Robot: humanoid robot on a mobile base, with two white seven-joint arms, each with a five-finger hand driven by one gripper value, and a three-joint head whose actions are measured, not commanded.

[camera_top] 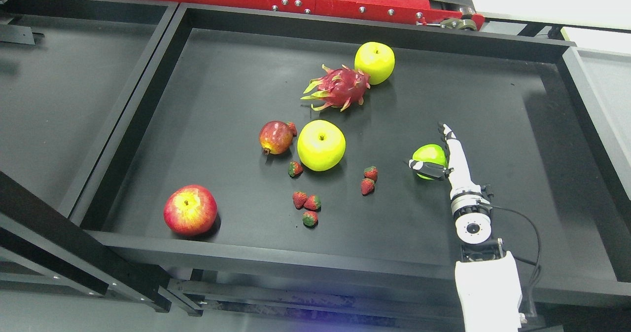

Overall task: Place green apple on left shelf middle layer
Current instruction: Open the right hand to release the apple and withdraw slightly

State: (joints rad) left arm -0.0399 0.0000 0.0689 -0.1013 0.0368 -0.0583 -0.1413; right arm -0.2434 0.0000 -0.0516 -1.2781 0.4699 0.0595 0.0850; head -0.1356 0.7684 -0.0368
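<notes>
while the black tray (493,90) holds scattered fruit, the right hand (446,157) reaches in from the lower right and rests against the green apple (428,155), thumb across its near side, fingers (447,133) extended along its right edge, right of two strawberries (368,180).

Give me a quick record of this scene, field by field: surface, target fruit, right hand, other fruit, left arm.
surface: black tray
target fruit: green apple, right part of tray
right hand: right hand against the green apple, thumb across its front
other fruit: two yellow apples, dragon fruit, pomegranate, red apple, scattered strawberries
left arm: not visible
</notes>
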